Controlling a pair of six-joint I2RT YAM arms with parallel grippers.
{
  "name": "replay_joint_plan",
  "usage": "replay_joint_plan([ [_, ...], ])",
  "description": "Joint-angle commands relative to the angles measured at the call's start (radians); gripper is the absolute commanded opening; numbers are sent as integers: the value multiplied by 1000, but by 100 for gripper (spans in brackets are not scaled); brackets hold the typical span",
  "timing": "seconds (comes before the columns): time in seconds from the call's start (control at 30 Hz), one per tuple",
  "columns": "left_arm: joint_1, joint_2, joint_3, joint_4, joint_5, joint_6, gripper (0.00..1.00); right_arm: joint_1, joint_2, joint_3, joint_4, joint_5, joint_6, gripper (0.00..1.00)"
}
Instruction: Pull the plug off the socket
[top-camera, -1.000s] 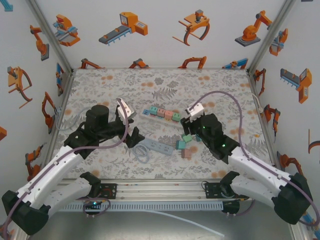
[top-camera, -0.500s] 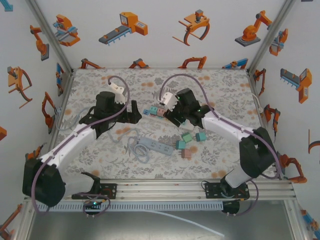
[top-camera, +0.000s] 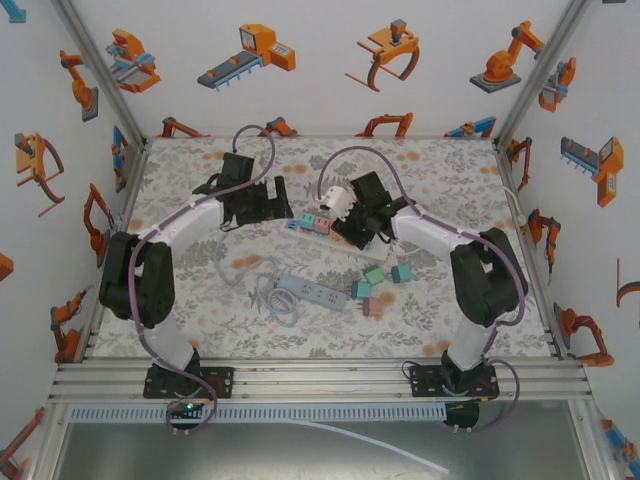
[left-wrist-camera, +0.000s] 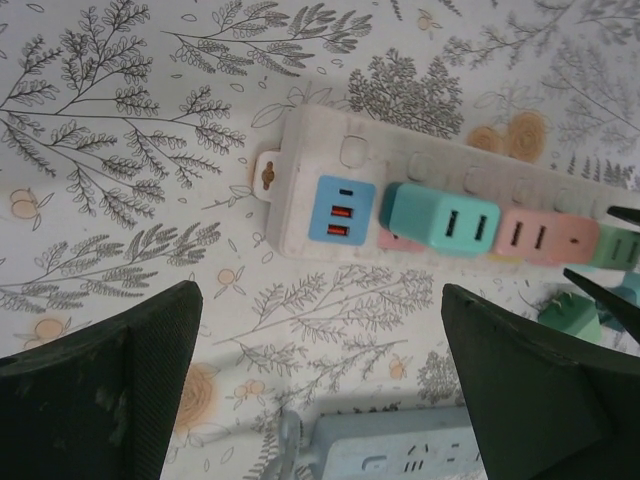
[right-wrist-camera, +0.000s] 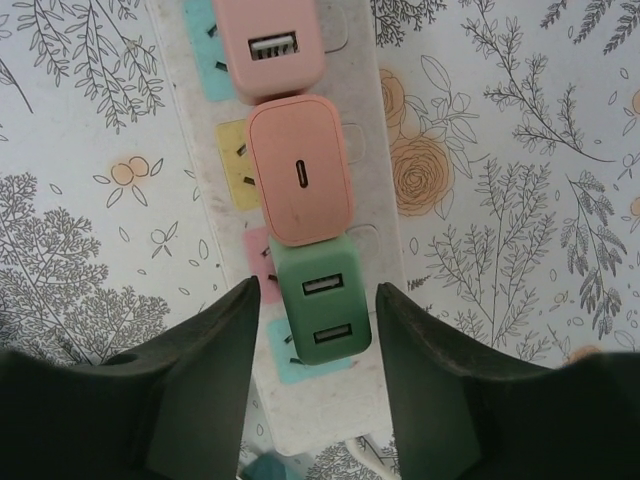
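Across the far middle of the flowered table (top-camera: 200, 320): a white power strip (left-wrist-camera: 300, 175), lying left to right. Carries a row of plugs on its top face. From the left: a teal plug (left-wrist-camera: 440, 217), then two pink ones, then a green plug (right-wrist-camera: 322, 312) closest to the right end. Has a blue panel (left-wrist-camera: 340, 208) with two orange ports at the left end, just beside the teal plug.

Over the right end of the strip: the right claw (right-wrist-camera: 320, 288). Straddles the green plug, one dark finger on either side, each just beside a flank of the plug. Cannot tell from the right wrist view whether the fingers press on the plug or stand a hair off it. Green plug seated in the strip, upright, touching the pink plug with the single slot (right-wrist-camera: 298, 170) on its other side. Beyond that, a second pink plug (right-wrist-camera: 268, 40) with one port.

Over the left end: the left claw (left-wrist-camera: 320, 290). Hangs spread wide, holding nothing, its two fingers well apart above bare table on the near side of the white strip.

Nearer on the table: a pale blue power strip (top-camera: 312, 293) with a looped cord at its left end. Just right of it, a small cluster of loose plugs (top-camera: 380, 285) in green, teal and pink, apart from both claws.
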Motion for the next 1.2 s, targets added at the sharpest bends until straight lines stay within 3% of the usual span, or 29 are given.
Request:
replay_joint_plan([
  [0.0, 2, 72, 73, -86, -38, -63, 100, -2, 7, 43, -31, -20, -34, 43],
  [0.2, 2, 203, 191, -172, -33, -122, 93, -1, 1, 51, -37, -51, -39, 34],
  [0.53, 0, 260, 147, -146, -18, -167, 81, -2, -21, 65, -49, -82, -36, 24],
  [0.77, -4, 260, 113, -158, -85, -161, 76, -2, -32, 83, -52, -113, -51, 15],
  [1.17, -35, 297, 100, -209, -235, -133, 74, -9, -29, 127, -49, -133, -22, 10],
])
